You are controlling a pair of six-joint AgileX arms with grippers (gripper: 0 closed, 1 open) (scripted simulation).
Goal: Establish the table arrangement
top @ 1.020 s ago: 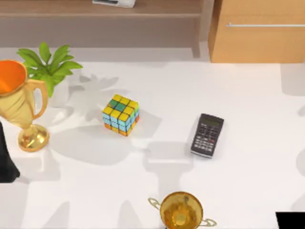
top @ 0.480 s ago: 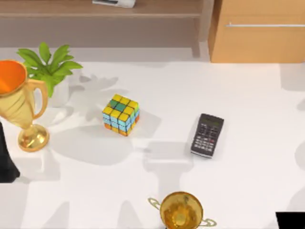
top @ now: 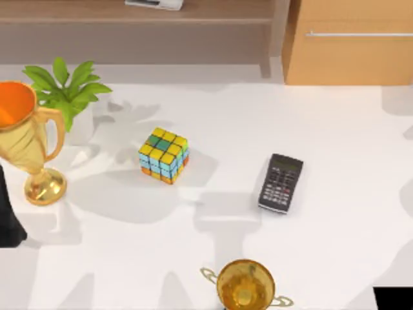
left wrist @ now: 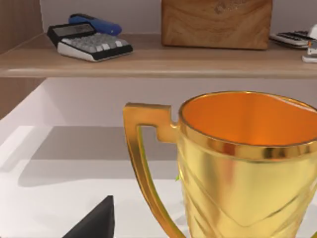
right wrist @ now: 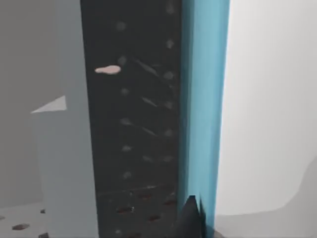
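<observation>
White counter (top: 335,129) across most of the top view, from just below the shelf band down to the bottom edge. Near its centre, a multicoloured puzzle cube (top: 163,155), flat on the surface. Right of centre, a dark calculator (top: 281,183), lying flat, slightly tilted, well apart from the cube. At the bottom edge, centre, a gold trophy (top: 245,285) seen from above, two side handles showing. At the left edge, a taller gold trophy with an orange interior (top: 22,139), upright on its round base; close up in the left wrist view (left wrist: 247,163), one handle toward the camera. Just behind it, upper left of the frame, a green potted plant (top: 66,87).

Along the top of the frame, a brown wooden shelf (top: 193,13) and, upper right, a light-wood drawer cabinet (top: 348,58) with a silver bar handle. In the left wrist view, another calculator (left wrist: 89,42) and a wooden box (left wrist: 216,22) on the shelf.

Left arm (top: 8,219) dark at the left edge (tool state: cannot tell). Right arm (top: 393,298) at the bottom right corner, likewise cannot tell.
</observation>
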